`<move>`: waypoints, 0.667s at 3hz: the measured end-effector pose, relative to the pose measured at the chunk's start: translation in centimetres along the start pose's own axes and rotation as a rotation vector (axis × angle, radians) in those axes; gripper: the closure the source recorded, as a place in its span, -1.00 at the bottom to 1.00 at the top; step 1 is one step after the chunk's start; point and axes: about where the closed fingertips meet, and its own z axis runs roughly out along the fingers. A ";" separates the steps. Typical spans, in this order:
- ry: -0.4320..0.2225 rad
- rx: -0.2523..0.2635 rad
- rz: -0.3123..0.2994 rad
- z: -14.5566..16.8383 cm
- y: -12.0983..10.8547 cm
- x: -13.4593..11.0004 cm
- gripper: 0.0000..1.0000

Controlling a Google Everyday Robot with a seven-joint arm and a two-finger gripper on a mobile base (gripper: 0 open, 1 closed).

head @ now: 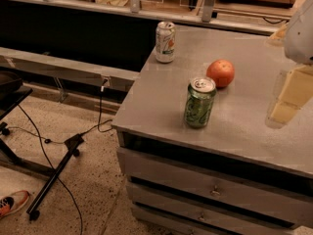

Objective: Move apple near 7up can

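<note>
The apple [220, 73] is round and red-orange and sits on the grey cabinet top [161, 102], right of centre. The 7up can [165, 42] is white and silver with green and orange-red marks. It stands upright near the far left corner of the top, well apart from the apple. My gripper [288, 99] hangs at the right edge of the view, above the cabinet top, to the right of the apple and a little nearer the front. It holds nothing that I can see.
An all-green patterned can [199, 102] stands upright just in front and left of the apple. The cabinet has drawers [210, 187] below. To the left are a floor stand with cables [58, 160], a low bench [63, 67] and a shoe [12, 203].
</note>
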 end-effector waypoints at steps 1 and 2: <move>0.000 0.000 0.000 0.0 0.0 0.0 -1.00; -0.030 0.021 0.025 -0.3 -1.7 -0.4 -1.00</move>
